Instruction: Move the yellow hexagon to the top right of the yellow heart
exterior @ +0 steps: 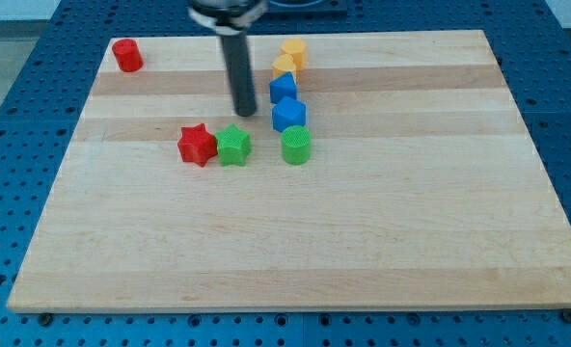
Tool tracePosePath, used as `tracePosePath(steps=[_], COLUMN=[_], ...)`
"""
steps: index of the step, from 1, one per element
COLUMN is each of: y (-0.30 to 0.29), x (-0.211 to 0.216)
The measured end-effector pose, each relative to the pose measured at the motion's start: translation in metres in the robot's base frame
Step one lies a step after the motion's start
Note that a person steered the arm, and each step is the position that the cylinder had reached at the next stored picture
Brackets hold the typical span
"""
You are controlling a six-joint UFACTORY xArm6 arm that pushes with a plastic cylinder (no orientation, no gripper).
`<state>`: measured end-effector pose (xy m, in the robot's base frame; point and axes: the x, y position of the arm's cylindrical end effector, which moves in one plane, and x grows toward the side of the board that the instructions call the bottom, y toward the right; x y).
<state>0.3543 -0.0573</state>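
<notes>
No brand, label or writing can be read. No pincer is fitted, so nothing is held; the rod ends in my tip, which is set on the wooden board just left of two blue blocks and above the green star, touching none of them. The yellow hexagon is seen near the view's top, touching the yellow heart at its upper right. A red star, a green cylinder and a red block are also seen.
</notes>
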Motion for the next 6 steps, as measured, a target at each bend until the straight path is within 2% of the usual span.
tracePosePath(steps=[1,3,4,5,6], y=[-0.001,-0.011,-0.007,-0.003,0.048], x=[-0.014,-0.095,-0.116,-0.116,-0.116])
